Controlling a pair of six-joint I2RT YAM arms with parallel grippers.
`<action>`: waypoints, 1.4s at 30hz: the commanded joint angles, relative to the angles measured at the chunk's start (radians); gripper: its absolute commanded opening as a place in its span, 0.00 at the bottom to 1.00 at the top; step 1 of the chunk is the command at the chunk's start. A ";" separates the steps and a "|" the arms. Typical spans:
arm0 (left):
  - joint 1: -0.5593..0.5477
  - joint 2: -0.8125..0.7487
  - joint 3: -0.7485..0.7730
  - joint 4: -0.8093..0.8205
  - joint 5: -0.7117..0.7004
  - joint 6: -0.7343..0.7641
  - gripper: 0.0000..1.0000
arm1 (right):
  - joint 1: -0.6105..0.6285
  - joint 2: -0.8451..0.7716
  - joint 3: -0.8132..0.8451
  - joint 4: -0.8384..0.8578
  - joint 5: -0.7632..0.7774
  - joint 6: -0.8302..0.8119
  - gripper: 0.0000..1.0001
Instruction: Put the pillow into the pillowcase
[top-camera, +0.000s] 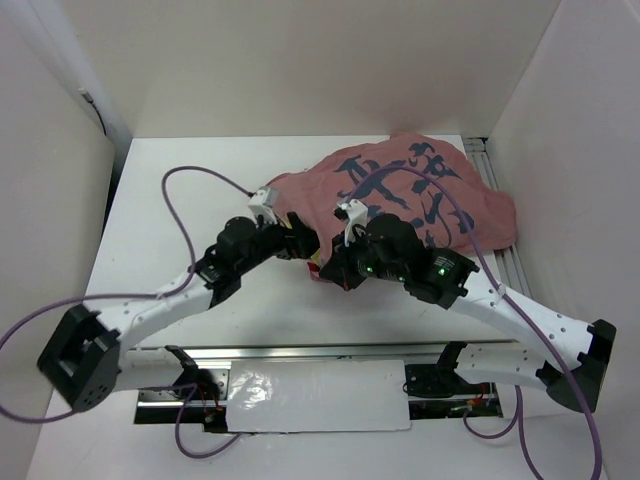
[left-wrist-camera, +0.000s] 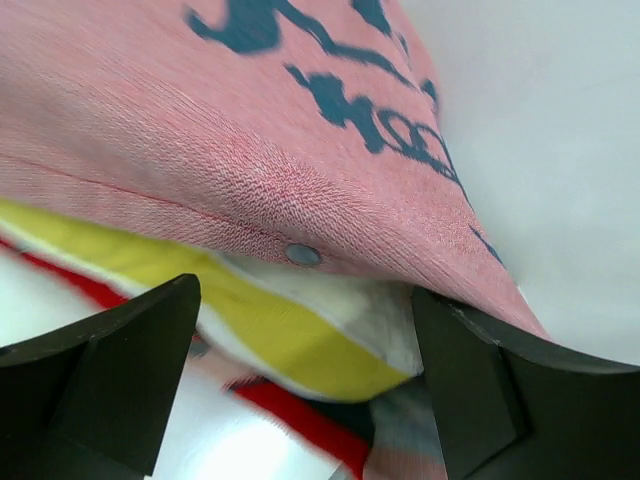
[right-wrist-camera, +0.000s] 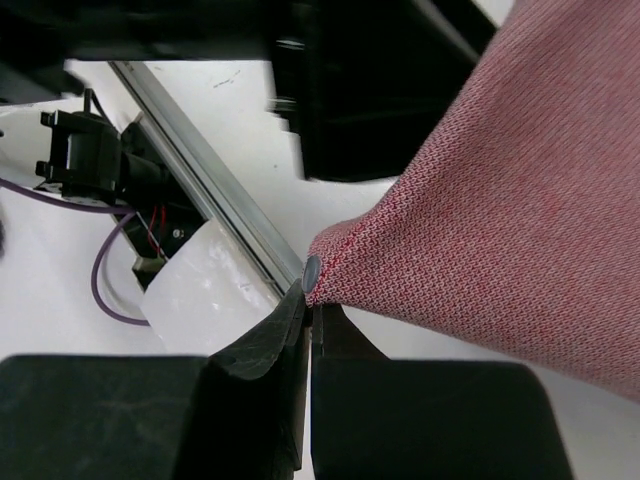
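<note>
The left arm (top-camera: 160, 305) reaches from its base up and to the right across the table (top-camera: 200, 180), elbow low, with its wrist at the pillowcase's near-left edge. The right arm (top-camera: 520, 310) comes in from the other side, bent at the elbow, and its wrist is just beside the left one at the same edge.

The left gripper (left-wrist-camera: 305, 310) is released: its two black fingers (left-wrist-camera: 100, 380) stand wide apart on either side of the pillowcase mouth and hold nothing. The right gripper (right-wrist-camera: 308, 300) is clenched on the pillowcase hem, its fingers pinched together just below a small grey snap (right-wrist-camera: 312, 270) at the corner of the cloth.

The pillowcase (top-camera: 420, 200) carries large dark brush-like characters that I cannot read.

It lies bulging at the right rear of the table, dull pink side up, in a coarse knit weave with a red seam line along the hem. The pillow (left-wrist-camera: 290, 340) sits inside the mouth. Only a corner shows beneath the hem, white plush with a yellow edge band. Blurred red-and-white cloth lies under it.

The right wrist view also takes in a metal rail (right-wrist-camera: 190, 130) and a purple cable (right-wrist-camera: 110, 270) at the table's near edge.
</note>
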 joint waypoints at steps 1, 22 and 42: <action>-0.003 -0.171 -0.066 -0.172 -0.185 0.038 1.00 | 0.014 -0.011 0.053 0.089 -0.021 -0.006 0.00; -0.003 0.092 -0.127 0.252 -0.372 -0.009 0.00 | 0.005 0.046 0.112 0.111 -0.115 -0.038 0.00; -0.057 0.545 0.212 0.474 -0.222 -0.095 0.00 | 0.074 0.186 0.371 0.138 -0.641 -0.128 0.00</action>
